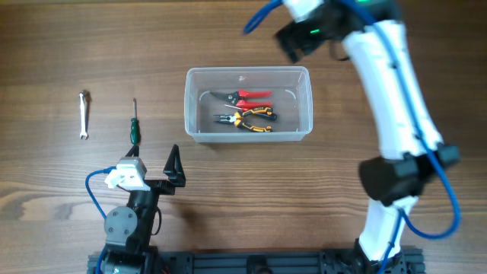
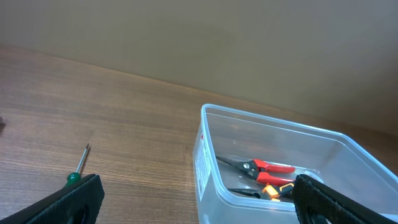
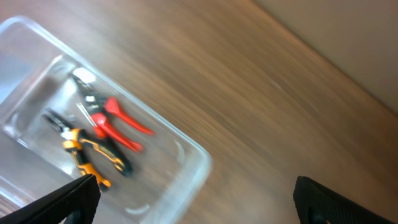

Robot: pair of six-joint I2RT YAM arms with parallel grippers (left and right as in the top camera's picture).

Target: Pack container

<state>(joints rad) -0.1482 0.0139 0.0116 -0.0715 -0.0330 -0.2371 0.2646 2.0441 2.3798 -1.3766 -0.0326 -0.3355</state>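
**Container lies crosswise, 2 end effectors released**

The clear rectangular plastic container (image 1: 192, 106) sits mid-table (image 1: 76, 46), open side up, with its long axis running left to right. My right arm reaches above its far right corner, end effector (image 3: 199, 202) spread wide and empty. My left end effector (image 1: 154, 171) sits near the front edge, facing the container, fingers apart, holding nothing.

Wooden table (image 1: 61, 46) with a clear container (image 1: 190, 106) lying near its centre; left of the container, a green-handled screwdriver (image 1: 134, 129); farther left, a wrench (image 1: 84, 114).
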